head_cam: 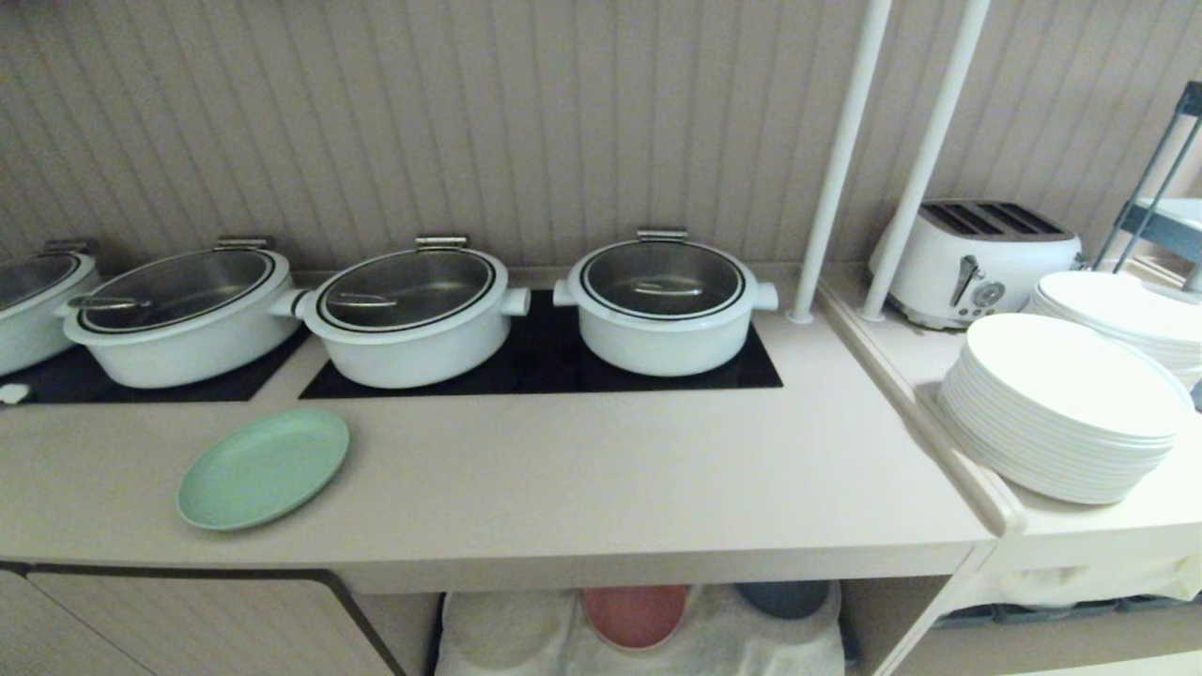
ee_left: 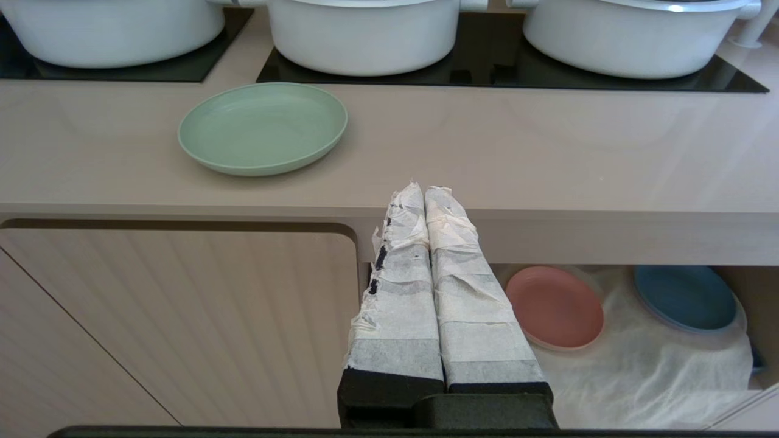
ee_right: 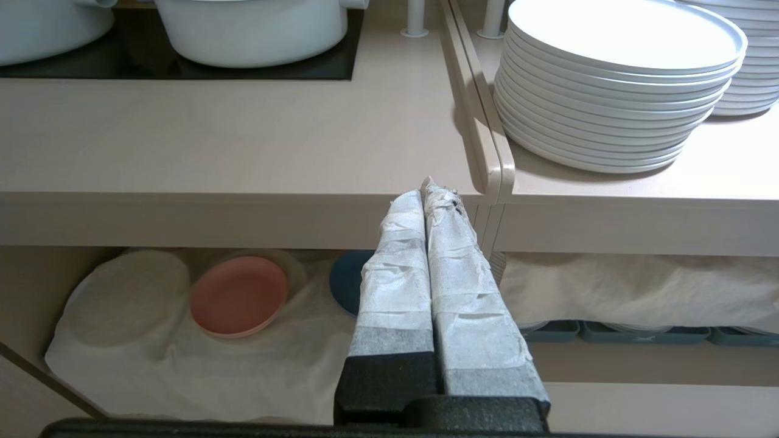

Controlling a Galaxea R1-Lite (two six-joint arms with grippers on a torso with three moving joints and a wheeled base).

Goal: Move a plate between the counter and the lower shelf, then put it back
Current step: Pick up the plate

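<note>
Plate point(head_cam: 263, 468) flat on counter point(head_cam: 601, 469), rim up, round: no long axis. Both grippers' fingers together, empty.

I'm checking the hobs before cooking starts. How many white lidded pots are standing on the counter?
4. Three white glass-lidded pots stand in a row on the black hob panels; a fourth is cut off at the head view's left edge. More may sit beyond.

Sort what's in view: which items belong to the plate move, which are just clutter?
Job:
- mint-green plate, lying on the counter
- lower shelf, cloth-draped
- left end effector and right end effector, both shut and empty

Clutter:
- pots on the hob
- white plate stacks
- toaster
- pink plate and blue plate on the shelf
</note>
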